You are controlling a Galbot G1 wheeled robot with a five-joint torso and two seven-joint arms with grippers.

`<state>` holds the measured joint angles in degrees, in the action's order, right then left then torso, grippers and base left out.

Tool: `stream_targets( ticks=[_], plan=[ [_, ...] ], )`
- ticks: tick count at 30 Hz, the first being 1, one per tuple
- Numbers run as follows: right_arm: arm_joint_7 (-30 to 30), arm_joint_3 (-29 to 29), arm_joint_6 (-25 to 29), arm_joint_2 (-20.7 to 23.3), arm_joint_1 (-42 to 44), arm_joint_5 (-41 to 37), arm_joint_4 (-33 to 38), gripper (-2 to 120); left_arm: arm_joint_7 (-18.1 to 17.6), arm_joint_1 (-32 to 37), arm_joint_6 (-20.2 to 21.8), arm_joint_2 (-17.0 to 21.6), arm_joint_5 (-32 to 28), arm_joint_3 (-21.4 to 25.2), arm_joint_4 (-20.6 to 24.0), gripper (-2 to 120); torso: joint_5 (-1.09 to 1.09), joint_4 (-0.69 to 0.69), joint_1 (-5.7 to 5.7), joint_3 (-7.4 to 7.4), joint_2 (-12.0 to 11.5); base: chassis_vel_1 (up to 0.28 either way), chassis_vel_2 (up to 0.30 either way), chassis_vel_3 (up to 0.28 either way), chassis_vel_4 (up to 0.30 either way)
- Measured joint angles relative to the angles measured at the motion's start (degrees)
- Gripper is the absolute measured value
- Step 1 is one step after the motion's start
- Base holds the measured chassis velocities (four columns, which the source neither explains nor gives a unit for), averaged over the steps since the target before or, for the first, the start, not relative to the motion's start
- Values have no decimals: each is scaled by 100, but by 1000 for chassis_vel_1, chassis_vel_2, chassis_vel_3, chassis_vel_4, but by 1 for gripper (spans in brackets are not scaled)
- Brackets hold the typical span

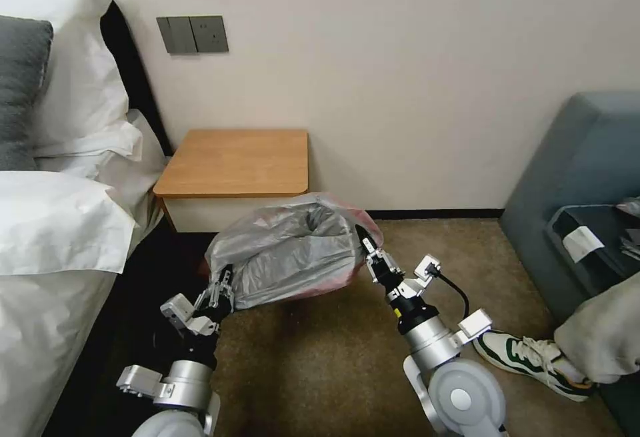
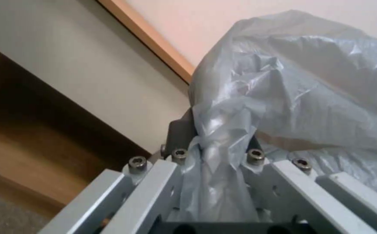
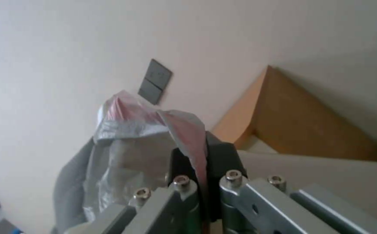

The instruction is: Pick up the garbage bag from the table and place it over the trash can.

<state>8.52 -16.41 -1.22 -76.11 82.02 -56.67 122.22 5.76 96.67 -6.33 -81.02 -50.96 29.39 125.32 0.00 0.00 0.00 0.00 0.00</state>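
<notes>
Left hand: the left hand (image 1: 223, 284) is nearest, low in the head view, clamped on a bunched grey fold at the bag's left end (the left wrist view shows plastic squeezed between its fingers (image 2: 180, 136)).
Right hand: the right hand (image 1: 365, 242) sits a little farther on and higher, pinched tight on the pinkish-red rim at the bag's right end; in the right wrist view the rim runs straight down between its dark fingers (image 3: 223, 156).
Bag: one bag (image 1: 293, 254), held in the air between the two hands, above the brown carpet (image 1: 320, 357) and just in front of the table.
Bag, axis: its long axis runs left to right across the robot, tilted so the right end is higher than the left.
Bag, facing: a dark fold or hollow shows near the upper middle (whether that is the mouth, I cannot tell); the red rim shows along the right side and the lower right edge.
Bag, surface: crinkled, translucent grey.
Table: one table (image 1: 233, 157) behind the bag, against the wall, with an orange-brown top and a white front partly hidden by the bag.
Bed: one bed (image 1: 60, 224) with white linen to the left of the table.
Wall: two grey plates, a switch and a socket, side by side above the table.
</notes>
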Motion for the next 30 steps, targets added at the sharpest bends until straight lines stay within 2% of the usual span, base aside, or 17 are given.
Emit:
stream_targets(
  ticks=[2,4,11,13,22,30],
  plan=[
    [-66,16,17,-11,23,272,-29,0,-31,-8,18,-13,-37,-1,28,6,0,0,0,0,0,0,0,0,0],
    [-382,53,-95,-30,59,682,-41,0,-94,-29,61,-40,-144,2,109,6,0,0,0,0,0,0,0,0,0],
    [-818,102,-351,-97,81,1276,-59,0,-137,-23,112,-128,-266,9,225,6,0,-1,0,0,0,0,0,0,0],
    [-944,139,-408,-137,88,1889,-73,0,-154,-19,141,-170,-282,-36,283,7,0,0,0,0,0,0,0,0,0],
    [-877,149,-276,-86,367,3134,89,0,-281,-123,195,-277,-449,-5,294,7,0,-1,0,0,0,0,0,0,0],
    [-874,43,-89,-108,362,3583,77,0,-293,-80,208,-343,-462,-31,317,7,0,0,0,0,0,0,0,0,0]
  ],
)
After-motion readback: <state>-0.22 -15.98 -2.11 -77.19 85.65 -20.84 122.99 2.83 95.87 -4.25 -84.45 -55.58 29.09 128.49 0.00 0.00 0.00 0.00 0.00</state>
